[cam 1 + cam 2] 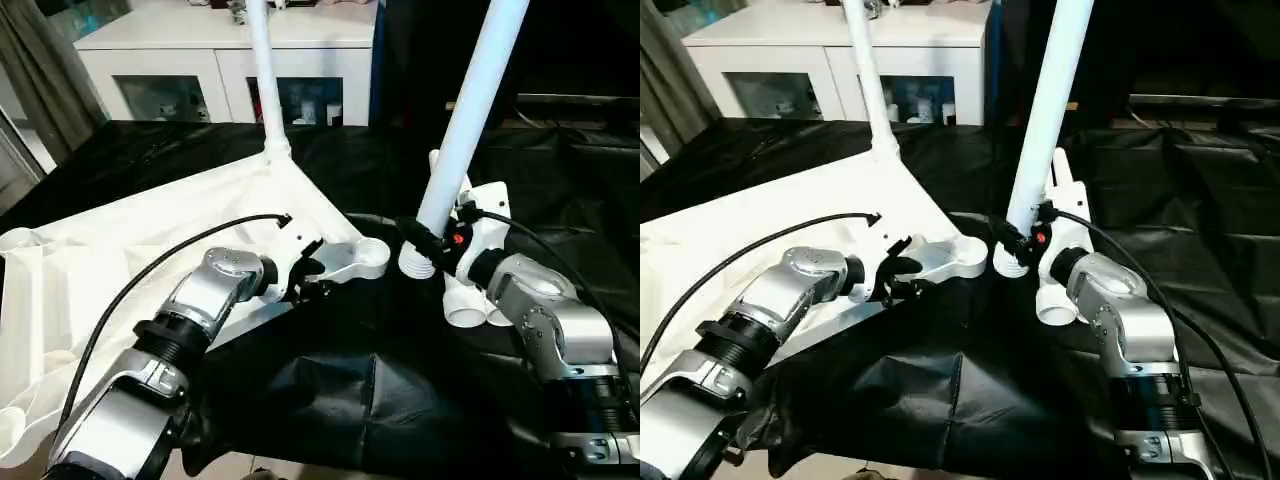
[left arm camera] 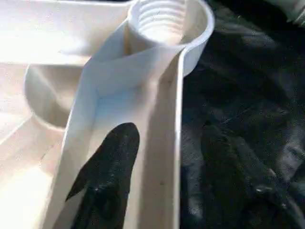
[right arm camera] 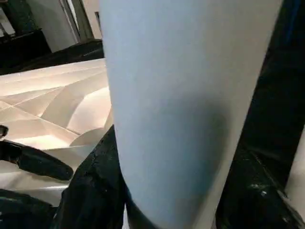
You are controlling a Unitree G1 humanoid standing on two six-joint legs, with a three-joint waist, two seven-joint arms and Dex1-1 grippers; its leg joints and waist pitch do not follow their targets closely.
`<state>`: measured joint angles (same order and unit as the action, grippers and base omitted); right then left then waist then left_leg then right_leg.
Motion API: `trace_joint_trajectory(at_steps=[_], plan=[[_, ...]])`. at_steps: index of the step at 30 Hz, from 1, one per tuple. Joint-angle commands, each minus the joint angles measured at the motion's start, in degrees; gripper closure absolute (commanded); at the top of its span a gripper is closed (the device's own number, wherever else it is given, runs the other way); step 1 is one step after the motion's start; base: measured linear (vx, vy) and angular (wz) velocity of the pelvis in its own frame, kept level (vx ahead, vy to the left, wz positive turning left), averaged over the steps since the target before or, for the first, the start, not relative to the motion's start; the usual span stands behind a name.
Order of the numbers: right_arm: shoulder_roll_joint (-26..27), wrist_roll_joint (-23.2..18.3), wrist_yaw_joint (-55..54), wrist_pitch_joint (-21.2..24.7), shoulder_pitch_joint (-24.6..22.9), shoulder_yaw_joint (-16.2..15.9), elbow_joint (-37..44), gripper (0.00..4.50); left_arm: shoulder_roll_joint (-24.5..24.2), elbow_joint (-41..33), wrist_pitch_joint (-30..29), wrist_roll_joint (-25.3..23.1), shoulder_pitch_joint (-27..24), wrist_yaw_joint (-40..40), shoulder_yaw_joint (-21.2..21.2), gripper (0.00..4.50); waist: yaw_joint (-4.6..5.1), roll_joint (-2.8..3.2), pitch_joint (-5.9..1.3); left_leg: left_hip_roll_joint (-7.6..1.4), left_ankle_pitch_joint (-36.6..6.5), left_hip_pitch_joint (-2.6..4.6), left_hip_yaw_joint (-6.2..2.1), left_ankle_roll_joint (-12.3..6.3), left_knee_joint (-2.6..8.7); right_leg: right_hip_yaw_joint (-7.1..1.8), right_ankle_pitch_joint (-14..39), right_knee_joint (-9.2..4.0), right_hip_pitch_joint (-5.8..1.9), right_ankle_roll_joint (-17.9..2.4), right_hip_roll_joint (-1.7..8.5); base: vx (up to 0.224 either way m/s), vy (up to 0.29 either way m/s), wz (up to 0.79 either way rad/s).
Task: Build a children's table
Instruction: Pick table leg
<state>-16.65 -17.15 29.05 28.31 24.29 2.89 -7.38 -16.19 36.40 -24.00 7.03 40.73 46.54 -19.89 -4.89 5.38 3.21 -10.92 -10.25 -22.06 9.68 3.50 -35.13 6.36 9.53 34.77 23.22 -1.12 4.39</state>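
Observation:
The children's table top (image 1: 150, 250) lies upside down on black cloth, ribbed side up. One white leg (image 1: 263, 80) stands in its far corner. My left gripper (image 1: 308, 268) is open astride the rim beside the near corner socket (image 1: 368, 255). One black finger (image 2: 109, 176) is inside the rim and the other outside over the cloth. My right gripper (image 1: 440, 245) is shut on a second white leg (image 1: 470, 110), held nearly upright. The leg's threaded end (image 1: 415, 265) hangs just right of the socket, apart from it.
Two more white legs (image 1: 468, 312) lie on the cloth under my right forearm. A white glass-door cabinet (image 1: 180, 75) stands behind the work. Black cloth (image 1: 400, 400) covers the surface in front. A black cable (image 1: 200, 240) arcs over my left forearm.

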Motion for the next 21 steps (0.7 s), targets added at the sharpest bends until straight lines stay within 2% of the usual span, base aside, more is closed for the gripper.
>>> trace_joint_trajectory(at_steps=[1, 4, 5, 11, 12, 13, 15, 18, 19, 21], plan=[[0.0, 0.4, 0.3, -0.8, 0.7, -0.8, 1.3, 2.59, -0.6, 0.1, -0.1, -0.4, 0.9, 0.4, 1.5, 2.41, 0.0, -0.54, -4.55, -1.6, -10.9, 0.7, -0.93, -2.75, 3.86, -2.8, 18.9, -5.31, -3.35, -7.0, 4.07, 0.0, 0.0, 0.0], [0.1, 0.4, 0.5, -0.7, 0.7, -1.0, 1.4, 2.59, -0.9, 0.8, 0.2, -0.6, 1.1, 0.5, 1.5, 2.53, -0.04, -0.63, -4.55, -1.61, -10.8, 0.7, -0.9, -2.88, 3.87, -2.84, 18.2, -5.21, -3.35, -7.4, 4.08, 0.0, 0.0, 0.0], [0.2, 0.4, 0.6, -0.7, 0.7, -1.0, 1.4, 2.59, -1.0, 1.0, 0.3, -0.7, 1.1, 0.5, 1.5, 2.83, -0.05, -0.58, -4.53, -1.61, -10.8, 0.67, -0.9, -2.84, 3.88, -2.86, 18.2, -5.19, -3.36, -7.4, 4.12, 0.0, 0.0, 0.0], [0.0, 0.3, 1.0, -0.9, 1.3, -1.4, 0.9, 2.59, -1.0, 0.2, -1.4, -0.1, 0.2, 1.0, 3.2, 3.23, 0.01, -0.59, -4.39, -1.62, -11.5, 0.77, -0.83, -2.71, 3.94, -2.89, 19.4, -5.37, -3.29, -7.4, 4.16, 0.0, 0.0, 0.0], [0.0, 0.4, 1.3, -1.1, 1.5, -1.6, 0.5, 2.59, -1.1, -0.2, -1.7, 0.3, -0.1, 1.4, 3.5, 3.31, -0.01, -1.06, -4.35, -1.56, -11.4, 0.72, -0.83, -2.8, 3.95, -2.86, 20.3, -5.37, -3.38, -7.1, 4.25, 0.0, 0.0, 0.0], [0.0, 0.4, 1.4, -1.2, 1.7, -1.7, 0.3, 2.59, -1.2, -0.4, -1.9, 0.5, -0.2, 1.8, 3.6, 3.31, -0.01, -0.93, -4.34, -1.58, -11.3, 0.74, -0.82, -2.81, 3.97, -2.86, 20.7, -5.42, -3.34, -7.0, 4.26, 0.0, 0.0, 0.0], [0.1, 0.4, 1.7, -1.3, 2.1, -2.0, 0.0, 2.59, -1.7, -1.2, -2.0, 0.5, -0.9, 2.5, 3.3, 3.61, 0.04, -0.9, -4.29, -1.61, -11.4, 0.78, -0.82, -2.85, 3.98, -2.9, 21.6, -5.55, -3.23, -6.7, 4.26, 0.0, 0.0, 0.0], [0.3, 0.4, 2.0, -1.4, 2.8, -2.4, -0.3, 2.59, -2.0, -1.7, -2.3, 0.4, -1.4, 2.8, 3.2, 3.69, 0.09, -0.77, -4.3, -1.69, -11.4, 0.81, -0.85, -2.82, 4.04, -2.9, 21.6, -5.56, -3.1, -6.5, 4.19, 0.0, 0.0, 0.0], [0.4, 0.4, 2.5, -1.6, 3.6, -2.6, -1.0, 2.59, -2.2, -2.0, -2.5, 0.2, -1.6, 3.0, 3.3, 3.77, 0.08, -1.5, -4.29, -1.71, -11.4, 0.75, -0.8, -2.9, 4.08, -2.91, 21.5, -5.6, -3.14, -6.5, 4.2, 0.0, 0.0, 0.0], [0.5, 0.5, 3.0, -1.6, 4.3, -2.9, -1.6, 2.59, -2.4, -2.1, -2.6, 0.1, -1.8, 3.3, 3.4, 3.88, 0.03, -1.12, -4.31, -1.66, -11.1, 0.7, -0.8, -2.88, 4.01, -2.92, 21.3, -5.41, -3.12, -6.7, 4.26, 0.0, 0.0, 0.0]])
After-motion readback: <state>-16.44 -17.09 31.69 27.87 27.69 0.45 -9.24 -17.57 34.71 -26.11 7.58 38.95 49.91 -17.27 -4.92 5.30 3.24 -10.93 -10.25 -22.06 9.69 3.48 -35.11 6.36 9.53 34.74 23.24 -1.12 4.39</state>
